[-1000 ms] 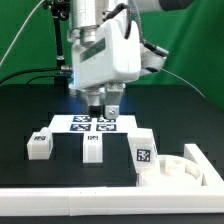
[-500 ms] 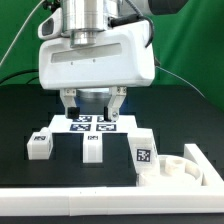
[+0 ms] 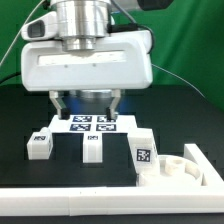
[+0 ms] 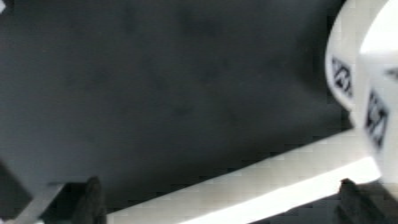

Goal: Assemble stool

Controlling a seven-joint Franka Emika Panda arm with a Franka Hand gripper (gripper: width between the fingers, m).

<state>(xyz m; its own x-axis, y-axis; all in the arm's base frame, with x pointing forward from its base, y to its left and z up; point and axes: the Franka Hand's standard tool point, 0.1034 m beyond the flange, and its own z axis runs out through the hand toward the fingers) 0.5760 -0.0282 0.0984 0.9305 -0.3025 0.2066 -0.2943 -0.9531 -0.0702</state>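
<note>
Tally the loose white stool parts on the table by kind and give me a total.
Legs: 3
Seat: 1
Total: 4

Bare table [image 3: 20, 112] gaps between legs [image 3: 92, 148]; seat [image 3: 190, 172] and border rail [image 3: 60, 205] bound one side.
</note>
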